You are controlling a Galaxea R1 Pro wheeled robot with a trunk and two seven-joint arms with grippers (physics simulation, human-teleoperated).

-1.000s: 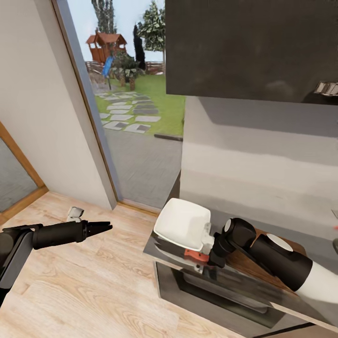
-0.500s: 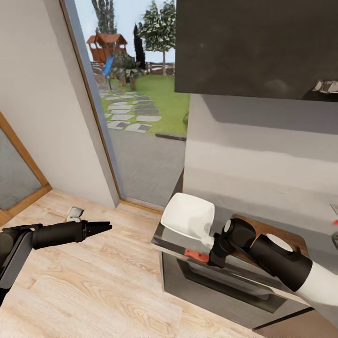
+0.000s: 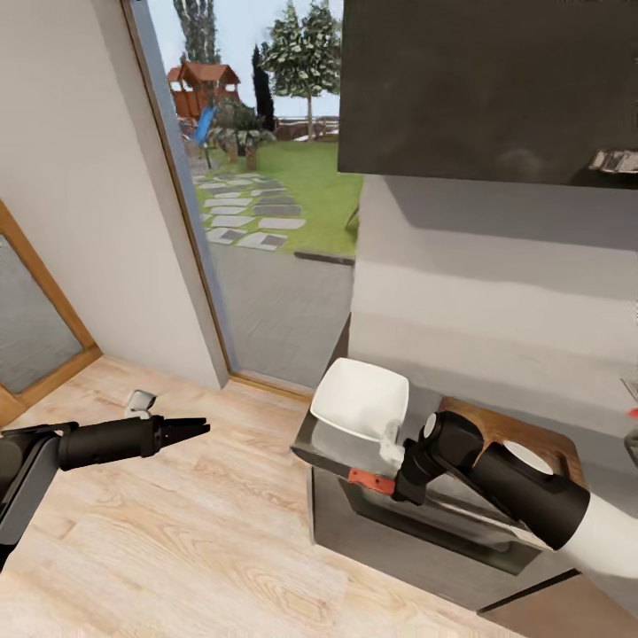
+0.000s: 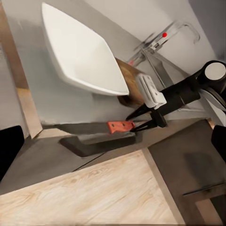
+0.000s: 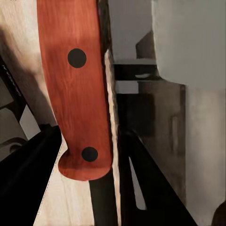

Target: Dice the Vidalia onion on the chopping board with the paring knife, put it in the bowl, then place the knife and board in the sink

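Note:
My right gripper (image 3: 383, 486) is shut on the butt end of the paring knife (image 3: 369, 481). In the right wrist view its black fingers (image 5: 33, 183) flank the red-orange handle (image 5: 75, 89). The knife hangs at the countertop's (image 3: 321, 443) front edge, seen in the left wrist view as a red handle (image 4: 121, 126) with the grey blade pointing away from the right gripper (image 4: 141, 118). The white bowl (image 3: 359, 399) sits at the counter's end. The brown chopping board (image 3: 518, 436) lies behind my right arm. The sink's faucet (image 4: 164, 35) is far along the counter. The onion is out of view. My left gripper (image 3: 199, 430) hangs open over the floor.
A dark wall cabinet (image 3: 487, 80) hangs over the counter. A tall glass opening (image 3: 266, 195) to a garden is left of the counter's end. An oven front (image 3: 416, 540) sits under the counter. Wooden floor (image 3: 177, 549) spreads to the left.
The whole view has shifted, so the camera moved. The counter and bowl slid up and right in the picture, while the knife stayed with my right gripper, now nearer the counter's front edge.

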